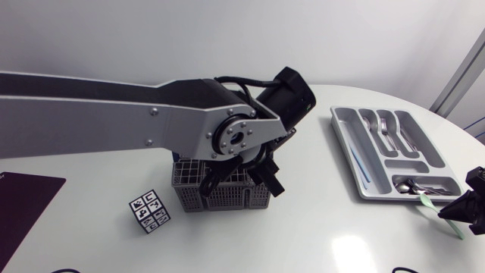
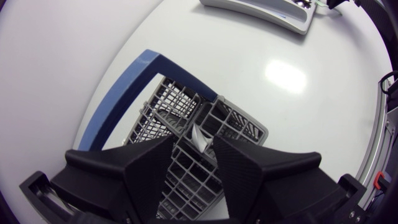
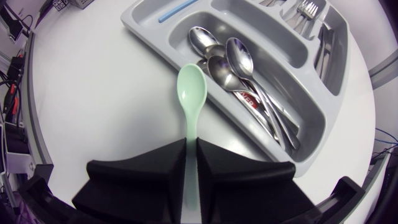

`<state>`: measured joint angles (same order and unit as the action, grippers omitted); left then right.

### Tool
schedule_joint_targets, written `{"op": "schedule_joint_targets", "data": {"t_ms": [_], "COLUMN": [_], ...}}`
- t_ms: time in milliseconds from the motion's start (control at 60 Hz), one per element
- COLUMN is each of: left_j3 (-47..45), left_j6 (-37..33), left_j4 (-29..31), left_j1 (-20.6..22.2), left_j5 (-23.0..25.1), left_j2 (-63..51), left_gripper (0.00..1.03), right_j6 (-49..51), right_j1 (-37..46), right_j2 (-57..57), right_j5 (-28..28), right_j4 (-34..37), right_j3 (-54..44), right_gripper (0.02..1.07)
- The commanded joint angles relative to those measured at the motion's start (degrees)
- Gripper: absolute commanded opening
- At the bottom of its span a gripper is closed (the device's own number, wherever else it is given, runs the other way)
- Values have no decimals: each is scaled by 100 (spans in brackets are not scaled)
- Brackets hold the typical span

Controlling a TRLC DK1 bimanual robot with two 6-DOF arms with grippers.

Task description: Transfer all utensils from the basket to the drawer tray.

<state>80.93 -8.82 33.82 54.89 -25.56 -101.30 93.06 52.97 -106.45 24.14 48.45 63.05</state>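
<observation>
**On the white table: one gripper over the basket, one at the tray**

Across the left half of the table (image 1: 318,227) stretches the left arm (image 1: 114,114), the biggest thing in view, its silver-grey link ending over the middle. At the far right lies the grey drawer tray (image 1: 345,152), with forks (image 1: 383,125) in a far compartment, metal spoons (image 3: 242,74) in the near one and a thin blue stick (image 3: 174,11) in its long left channel. Near the middle stands the grey mesh cutlery basket (image 1: 227,199). A black mat (image 1: 26,201) lies at the near left edge. A small marker cube (image 1: 149,212) sits just left of the basket.

The left gripper (image 2: 194,146) hangs directly above the basket, fingers released and spread; a small pale piece shows between their tips, and what it is cannot be told. The right gripper (image 3: 191,146), at the near right edge, is clenched on the handle of a mint-green spoon (image 3: 191,93), whose bowl reaches the tray's outer rim beside the metal spoons.
</observation>
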Motion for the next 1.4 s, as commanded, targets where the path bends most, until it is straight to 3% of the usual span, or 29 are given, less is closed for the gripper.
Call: {"op": "schedule_joint_targets", "data": {"t_ms": [0, 250, 550, 700, 1033, 1383], "left_j3": [-138, -138, -121, -112, -77, -86], "left_j6": [47, 47, 47, 38, 29, 29], "left_j4": [28, 28, 37, 37, 37, 37], "left_j1": [39, 39, 39, 30, 13, 13], "left_j5": [25, 25, 25, 25, 25, 25], "left_j2": [128, 128, 75, 57, -31, -39], "left_gripper": [47, 47, 47, 47, 47, 47], "right_j6": [213, 600, 1303, 1769, 2437, 2727], "right_j1": [-24, -147, -630, -850, -1368, -1535], "right_j2": [239, 327, -104, -323, -464, -402], "right_j5": [-15, -67, -568, -771, -1764, -1843], "right_j4": [227, 974, 1193, 1053, 473, -63], "right_j3": [138, 964, 1667, 1781, 1421, 964], "right_gripper": [8, 8, 7, 7, 7, 7]}}
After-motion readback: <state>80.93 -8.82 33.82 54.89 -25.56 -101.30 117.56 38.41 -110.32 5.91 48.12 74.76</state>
